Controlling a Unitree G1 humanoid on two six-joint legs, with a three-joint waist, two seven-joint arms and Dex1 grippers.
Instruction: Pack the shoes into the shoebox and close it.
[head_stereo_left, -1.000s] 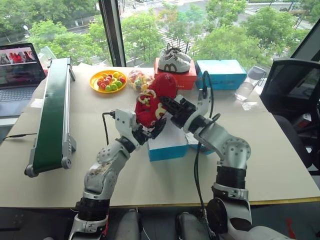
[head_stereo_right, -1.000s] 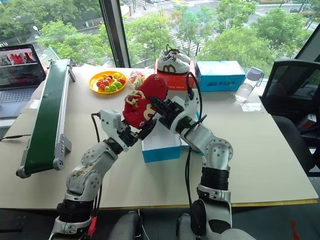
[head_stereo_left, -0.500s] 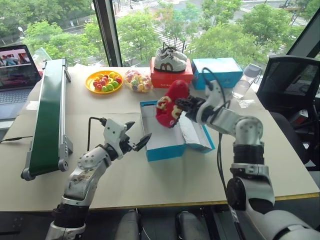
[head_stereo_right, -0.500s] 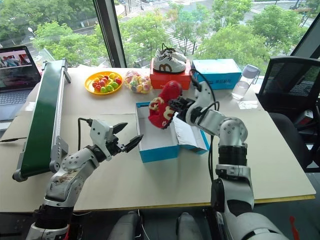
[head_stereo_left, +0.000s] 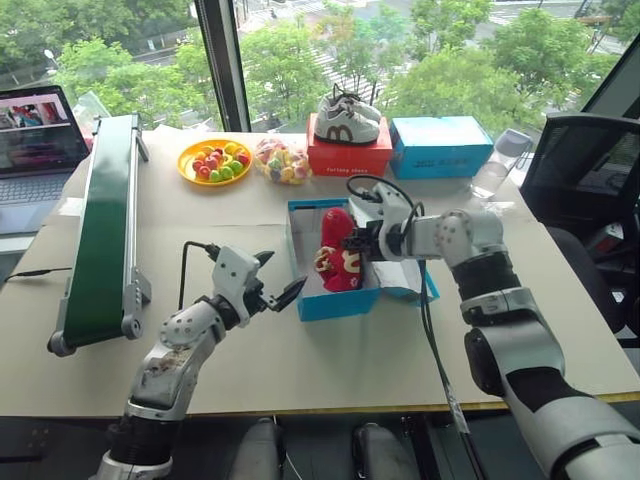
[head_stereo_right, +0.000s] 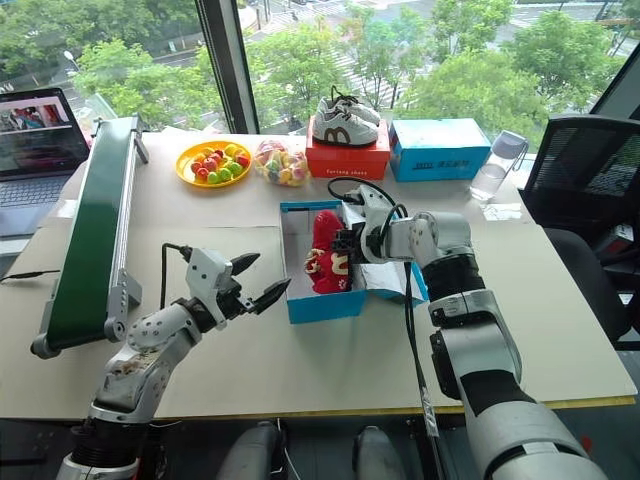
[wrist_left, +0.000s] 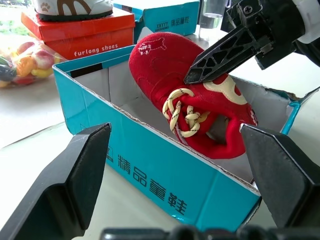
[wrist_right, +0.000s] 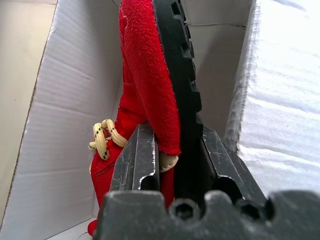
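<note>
One red fabric shoe (head_stereo_left: 340, 250) inside your open bright blue cardboard shoebox (head_stereo_left: 308, 299).

Your right gripper (head_stereo_left: 360, 243) is clamped on the shoe, sole against one finger; the box sits mid-table, toward the near edge of the beige table (head_stereo_left: 250, 350). Your left gripper (head_stereo_left: 275, 284) stands wide apart, empty, just beside the box.

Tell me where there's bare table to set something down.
Free: the table in front of the shoebox, and between the conveyor and the shoebox. Crowded: the far edge, with fruit plate, candy bag, red box and blue box.
</note>
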